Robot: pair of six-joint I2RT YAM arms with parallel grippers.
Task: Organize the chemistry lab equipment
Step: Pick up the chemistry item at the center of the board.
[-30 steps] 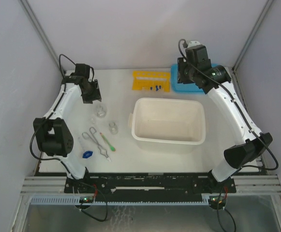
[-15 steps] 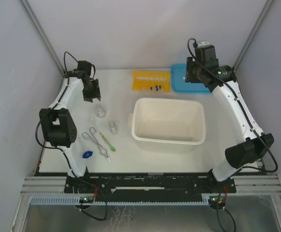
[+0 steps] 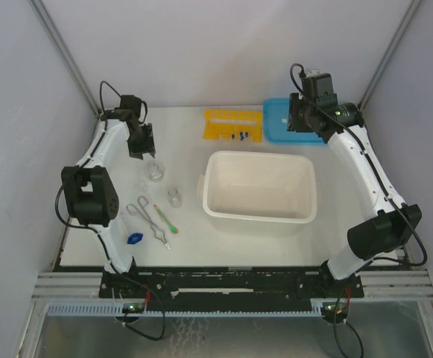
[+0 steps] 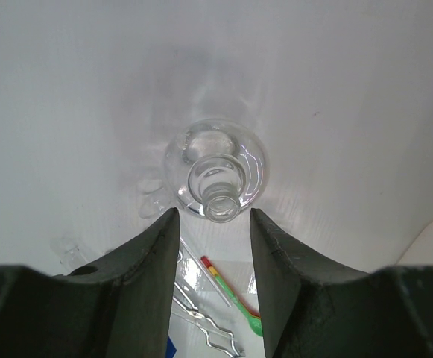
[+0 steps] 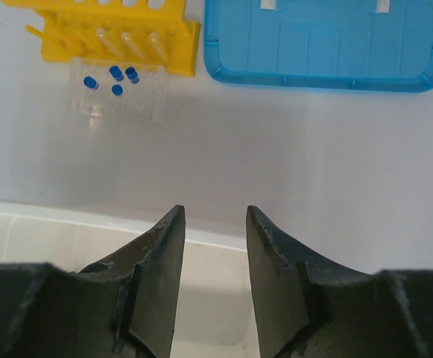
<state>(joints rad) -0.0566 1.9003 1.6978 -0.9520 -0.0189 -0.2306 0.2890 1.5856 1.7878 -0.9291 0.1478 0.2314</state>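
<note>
The left hand (image 3: 144, 149) hangs over the far left part of the white surface (image 3: 201, 239), its two dark fingers (image 4: 156, 253) parted with a gap between them and nothing held. In the left wrist view a round clear glass flask (image 4: 216, 168) stands upright just beyond the fingertips, its neck lined up with the gap but not touched by either finger. From above, the same flask (image 3: 154, 173) sits just on the near side of the hand.

A second small clear glass vessel (image 3: 174, 196) stands a little nearer and to the right of the flask. Nearer still lie the thin metal tongs (image 3: 148, 218) and, just to their right, the green-tipped stick (image 3: 166, 220), both flat on the surface. A small blue piece (image 3: 134, 239) lies near the tongs on their near left side.

The right hand (image 3: 296, 123) hovers at the far right, above the near edge of the blue rectangular lid (image 3: 276, 134). Its fingers (image 5: 160, 253) stand partly open and hold nothing.

The yellow plastic tube rack (image 3: 233, 124) lies at the far middle of the surface, just left of the blue lid. The small clear blue-capped tubes (image 5: 115, 78) sit against its near side. The big white plastic tub (image 3: 261, 212) stands in the middle, on the near side of the rack.
</note>
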